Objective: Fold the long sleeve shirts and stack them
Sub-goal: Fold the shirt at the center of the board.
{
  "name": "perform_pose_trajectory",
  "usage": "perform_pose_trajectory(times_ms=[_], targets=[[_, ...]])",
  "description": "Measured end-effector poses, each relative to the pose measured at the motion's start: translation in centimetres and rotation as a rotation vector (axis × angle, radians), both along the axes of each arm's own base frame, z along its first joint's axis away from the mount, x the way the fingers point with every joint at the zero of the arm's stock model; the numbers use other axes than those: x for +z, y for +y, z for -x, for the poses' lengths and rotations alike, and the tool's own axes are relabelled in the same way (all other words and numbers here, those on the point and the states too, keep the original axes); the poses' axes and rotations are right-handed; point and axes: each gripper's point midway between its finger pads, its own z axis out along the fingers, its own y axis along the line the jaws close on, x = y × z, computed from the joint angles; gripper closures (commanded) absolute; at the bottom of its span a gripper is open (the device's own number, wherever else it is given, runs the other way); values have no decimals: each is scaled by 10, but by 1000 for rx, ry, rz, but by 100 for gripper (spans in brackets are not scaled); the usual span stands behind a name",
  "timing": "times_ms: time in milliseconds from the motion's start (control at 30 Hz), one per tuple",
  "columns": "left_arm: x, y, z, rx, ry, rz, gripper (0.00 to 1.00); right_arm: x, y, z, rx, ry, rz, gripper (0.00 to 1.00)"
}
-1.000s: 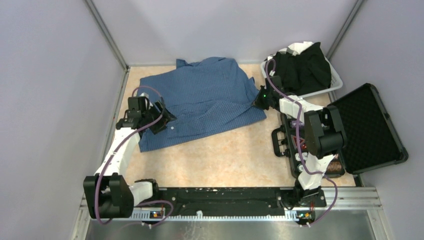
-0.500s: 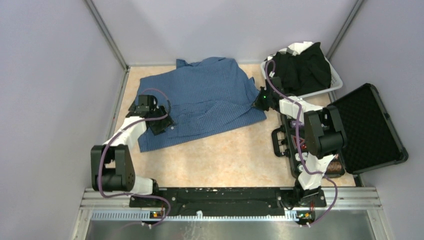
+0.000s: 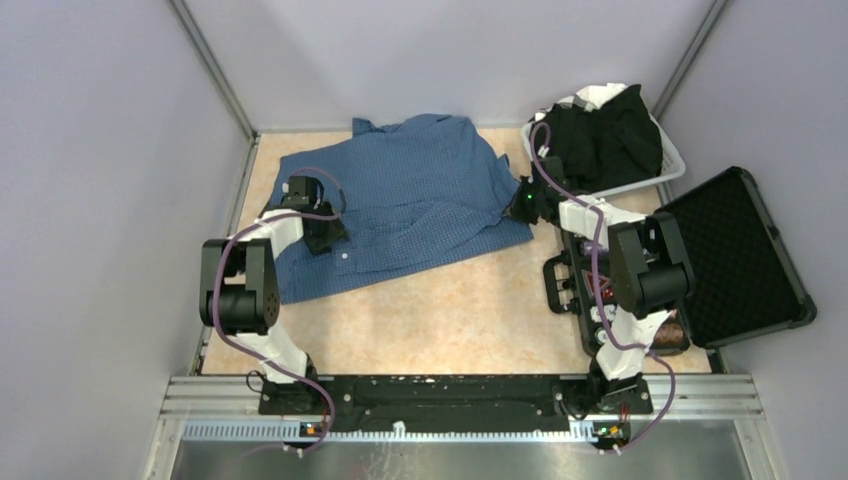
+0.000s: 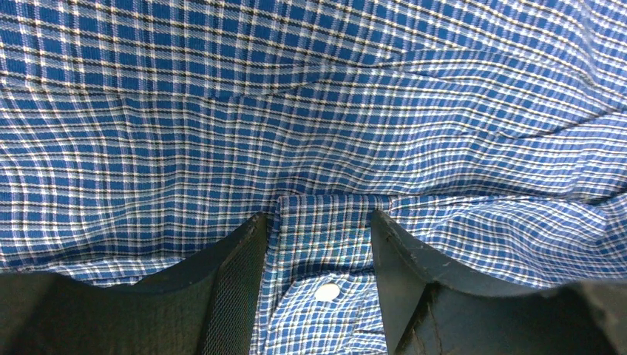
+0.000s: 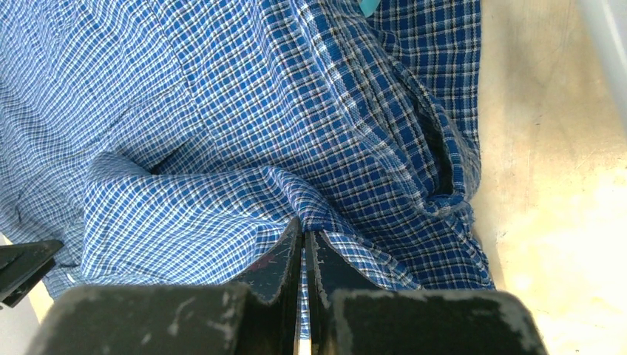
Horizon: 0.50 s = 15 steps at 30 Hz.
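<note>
The blue fine-checked shirt (image 3: 400, 205) lies spread on the table, collar toward the right. My left gripper (image 3: 322, 232) rests on its left part. In the left wrist view the gripper (image 4: 318, 218) is open, its jaws standing either side of a cloth band with a small white button (image 4: 327, 291). My right gripper (image 3: 518, 205) is at the shirt's right edge. In the right wrist view the gripper (image 5: 304, 233) is shut on a raised fold of the blue shirt (image 5: 222, 148). The black shirts (image 3: 605, 135) are heaped in a white basket (image 3: 672, 165) at the back right.
An open black hard case (image 3: 735, 255) with foam lining lies at the right, beside the right arm. Grey walls close in the left, back and right sides. Bare tan tabletop (image 3: 440, 310) lies between the shirt and the arm bases.
My left arm has straightened up over the left side and its gripper has shifted slightly back and right onto the shirt. The right gripper has held its pinch, almost still.
</note>
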Motion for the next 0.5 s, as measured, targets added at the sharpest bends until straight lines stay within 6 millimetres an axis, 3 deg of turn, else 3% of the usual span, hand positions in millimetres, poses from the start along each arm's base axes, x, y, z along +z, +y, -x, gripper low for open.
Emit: perform_pose_trajectory(times_ms=[133,233,400,500], targets=[[-4,4,-1,1,6,-24,45,2,1,-1,3,-6,-4,100],[-2,6,-4,1,-3,-36,53,2,1,-1,4,-8,-7,100],[-3,6,-8,-3,-7,-35,83,3,1,-1,5,-9,-7,100],[-3,3,-7,-15,-8,-25,94,3,1,-1,5,-9,-7,100]])
